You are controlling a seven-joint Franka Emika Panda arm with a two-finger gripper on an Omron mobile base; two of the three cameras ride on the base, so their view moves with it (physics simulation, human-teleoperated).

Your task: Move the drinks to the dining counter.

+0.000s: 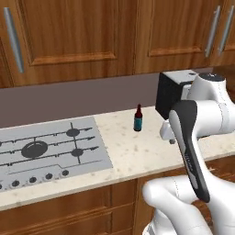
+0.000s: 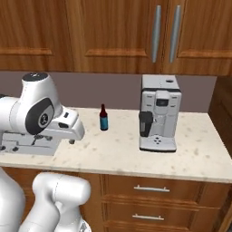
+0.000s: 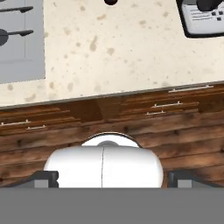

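bottle point(image 2: 103, 118): short dark one, upright on the worktop point(image 2: 190, 156) between stovetop point(image 1: 46, 149) and coffee machine point(image 2: 158, 118)
my tool point(image 3: 113, 178): wide open, holding nothing, above the drawers

The hand point(image 3: 112, 178) looks straight down, its two dark fingertips point(image 3: 46, 178) standing wide apart at the bottom corners with nothing between them. Across the upper half spreads the beige speckled table point(image 3: 118, 48), its front edge running slightly tilted from left to right. At the upper left lies the grey stovetop point(image 3: 22, 52), with dark grate bars reaching in from the left edge. At the top edge, near the middle, a small dark round shape point(image 3: 110, 1) is cut off, too little of it showing to tell what it is. The base of a coffee machine point(image 3: 202, 18) sits in the upper right corner. Below the table edge run wooden drawer fronts point(image 3: 144, 109) with slim metal handles point(image 3: 191, 89).
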